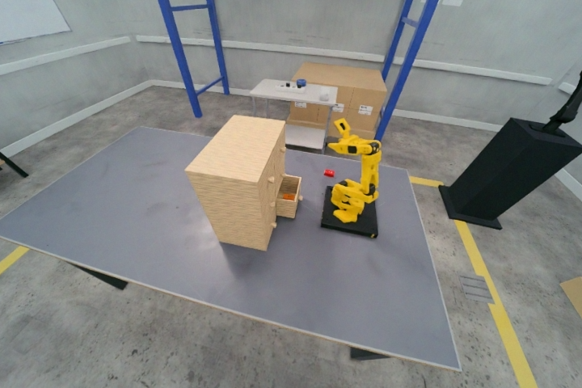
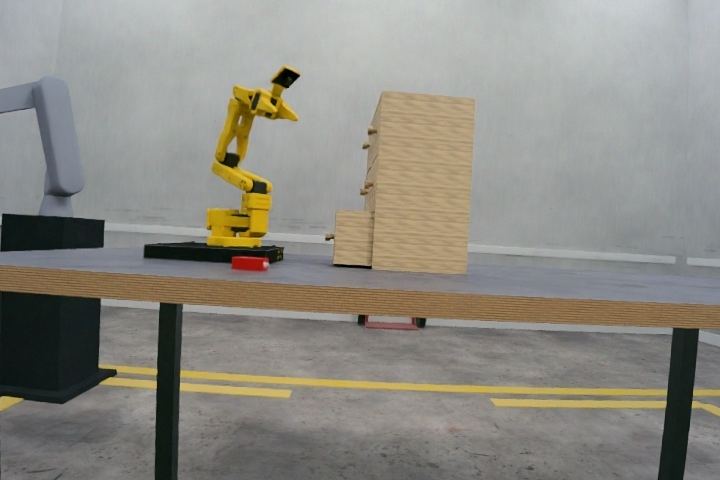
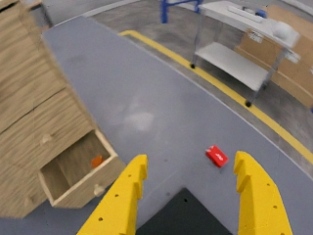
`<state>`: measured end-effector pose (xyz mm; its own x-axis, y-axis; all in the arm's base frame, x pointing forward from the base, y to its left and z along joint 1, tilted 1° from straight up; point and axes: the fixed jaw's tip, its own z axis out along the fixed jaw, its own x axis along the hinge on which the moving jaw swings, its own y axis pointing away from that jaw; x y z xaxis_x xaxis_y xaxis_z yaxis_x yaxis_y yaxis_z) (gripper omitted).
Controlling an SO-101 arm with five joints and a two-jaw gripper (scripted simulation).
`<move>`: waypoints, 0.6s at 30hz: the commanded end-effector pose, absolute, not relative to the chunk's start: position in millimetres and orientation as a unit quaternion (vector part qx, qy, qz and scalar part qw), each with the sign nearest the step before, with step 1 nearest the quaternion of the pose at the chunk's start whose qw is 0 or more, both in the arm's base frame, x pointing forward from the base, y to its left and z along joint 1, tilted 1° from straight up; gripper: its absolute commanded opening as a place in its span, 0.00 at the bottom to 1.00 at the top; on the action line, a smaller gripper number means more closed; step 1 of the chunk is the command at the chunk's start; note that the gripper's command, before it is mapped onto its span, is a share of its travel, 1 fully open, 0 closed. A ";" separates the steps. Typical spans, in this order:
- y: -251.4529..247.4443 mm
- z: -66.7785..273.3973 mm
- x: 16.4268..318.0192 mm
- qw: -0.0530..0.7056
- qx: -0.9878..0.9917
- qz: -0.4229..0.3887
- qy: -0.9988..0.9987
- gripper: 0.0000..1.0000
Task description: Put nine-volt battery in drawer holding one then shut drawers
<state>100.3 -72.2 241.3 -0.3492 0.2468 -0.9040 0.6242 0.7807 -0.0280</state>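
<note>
A red nine-volt battery (image 1: 329,172) lies on the grey table beside the arm's black base; it also shows in the exterior view (image 2: 250,263) and in the wrist view (image 3: 217,156). The wooden chest of drawers (image 1: 239,178) stands left of the arm. Its bottom drawer (image 1: 288,196) is pulled out, and an orange battery (image 3: 97,161) lies inside. The other drawers are shut. My gripper (image 1: 335,147) is raised high above the base, open and empty; it also shows in the wrist view (image 3: 191,160).
The table's far edge runs just beyond the red battery. Off the table stand a white shelf table (image 1: 295,91), cardboard boxes (image 1: 347,98), blue ladder frames (image 1: 403,68) and a black pedestal (image 1: 507,169).
</note>
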 end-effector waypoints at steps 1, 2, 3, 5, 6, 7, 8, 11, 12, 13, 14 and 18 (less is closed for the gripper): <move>-85.7 241.6 89.5 0.486 0.329 -0.221 0.779 0.30; -88.6 241.6 86.7 0.482 0.342 -0.229 0.774 0.30; -91.4 241.6 83.7 0.478 0.354 -0.237 0.768 0.30; -96.7 241.6 77.6 0.470 0.379 -0.252 0.756 0.30; -96.7 241.6 77.6 0.470 0.379 -0.252 0.756 0.30; -96.7 241.6 77.6 0.470 0.379 -0.252 0.756 0.30; -99.2 241.6 74.4 0.466 0.392 -0.260 0.750 0.30; -106.0 241.6 64.3 0.453 0.428 -0.282 0.729 0.30; -108.1 241.6 60.8 0.448 0.440 -0.290 0.722 0.30; -110.0 241.6 57.2 0.443 0.451 -0.297 0.715 0.30; -111.8 241.6 53.6 0.439 0.463 -0.304 0.708 0.30; -115.8 241.6 44.2 0.426 0.492 -0.322 0.688 0.30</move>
